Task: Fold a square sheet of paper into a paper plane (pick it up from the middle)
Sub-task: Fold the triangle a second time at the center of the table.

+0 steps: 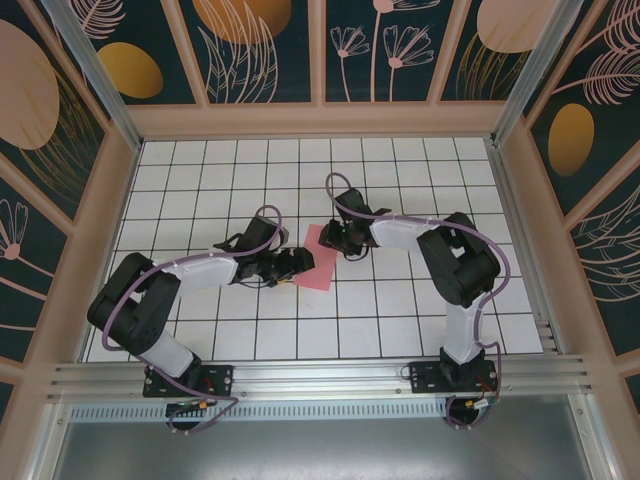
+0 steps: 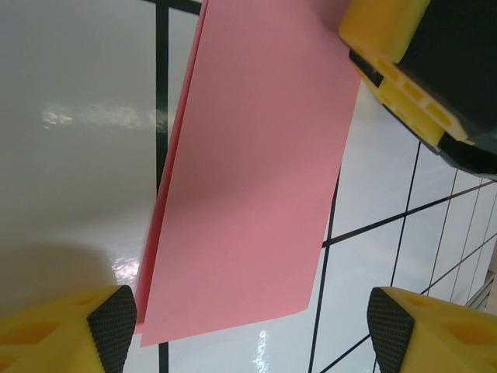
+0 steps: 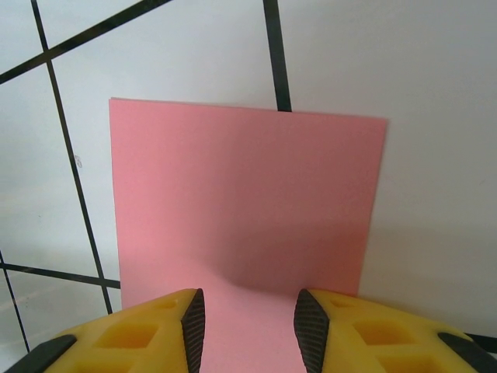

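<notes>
Folded pink paper sheet (image 1: pixel 320 265) lies flat on the tiled table (image 1: pixel 400 310), with one gripper at each end.

The left gripper (image 2: pixel 252 330) has its jaws released and wide, one pad to either side of the sheet's near end, grasping nothing. The right gripper (image 3: pixel 252 326) has its jaws set part-way in. A gap stands between the pads and the sheet shows flat within it, so no pinch is made yet. In the left wrist view, two layers show along one long edge, so the sheet is doubled over. Judged handling: very light, limp, easily creased or torn, and liable to slide on the glossy tile. It lies flush, so an edge offers little to catch. The likely hold is at the middle: press the pads down, draw them together to raise a ridge, then clamp lightly.
</notes>
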Controlling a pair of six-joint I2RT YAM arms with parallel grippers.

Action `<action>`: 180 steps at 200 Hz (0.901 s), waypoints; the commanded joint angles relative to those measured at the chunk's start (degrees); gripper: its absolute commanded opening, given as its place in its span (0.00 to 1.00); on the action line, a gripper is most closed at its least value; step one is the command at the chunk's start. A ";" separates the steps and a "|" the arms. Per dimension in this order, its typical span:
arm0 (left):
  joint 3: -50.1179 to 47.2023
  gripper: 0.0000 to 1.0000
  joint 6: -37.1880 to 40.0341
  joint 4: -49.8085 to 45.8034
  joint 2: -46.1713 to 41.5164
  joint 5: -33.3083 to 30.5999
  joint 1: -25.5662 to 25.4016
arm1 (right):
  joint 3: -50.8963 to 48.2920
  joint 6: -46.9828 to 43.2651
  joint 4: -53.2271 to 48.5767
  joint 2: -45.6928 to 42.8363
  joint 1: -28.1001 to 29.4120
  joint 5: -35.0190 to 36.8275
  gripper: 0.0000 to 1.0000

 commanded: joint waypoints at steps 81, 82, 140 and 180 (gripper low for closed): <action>0.28 0.76 -0.45 3.70 0.42 5.11 -0.75 | -3.63 0.61 -3.09 3.55 -0.58 1.53 0.40; 0.28 0.76 -0.42 3.79 0.41 5.20 -0.78 | -3.64 0.61 -3.09 3.55 -0.57 1.58 0.40; 0.56 0.71 -1.61 8.15 -0.21 7.48 -0.77 | -3.90 0.07 -2.40 2.93 -0.66 0.65 0.40; 0.71 0.69 -3.54 13.62 -0.05 8.59 -0.80 | -4.53 -1.96 -0.55 1.30 -1.70 -3.97 0.38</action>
